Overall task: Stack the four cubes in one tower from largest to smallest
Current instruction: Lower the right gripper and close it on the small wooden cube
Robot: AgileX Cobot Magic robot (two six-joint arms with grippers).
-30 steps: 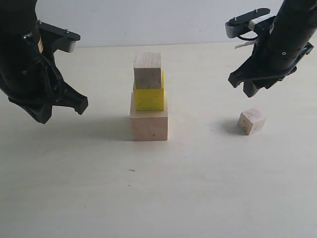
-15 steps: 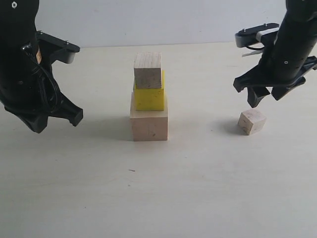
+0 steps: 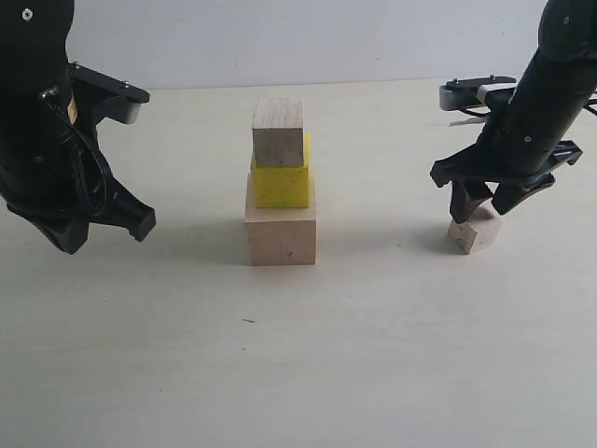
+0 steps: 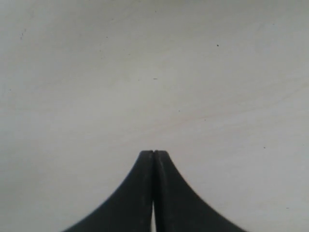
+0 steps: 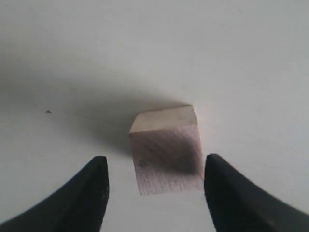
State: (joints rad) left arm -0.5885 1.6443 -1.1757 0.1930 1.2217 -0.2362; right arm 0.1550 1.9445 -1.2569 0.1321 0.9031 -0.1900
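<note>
Between the spread jaws of the right gripper (image 5: pixel 155 159), the loose small pale wood cube (image 5: pixel 166 152), apart from the stack.

The large cube (image 3: pixel 281 238) is pale wood, the middle cube (image 3: pixel 281 187) bright yellow, the top cube (image 3: pixel 279 135) pale wood with a greyish front, the loose cube (image 5: pixel 166 152) pale, finely grained. Left gripper (image 4: pixel 154 153) and right gripper (image 3: pixel 485 201) black, table (image 3: pixel 373 355) cream
</note>
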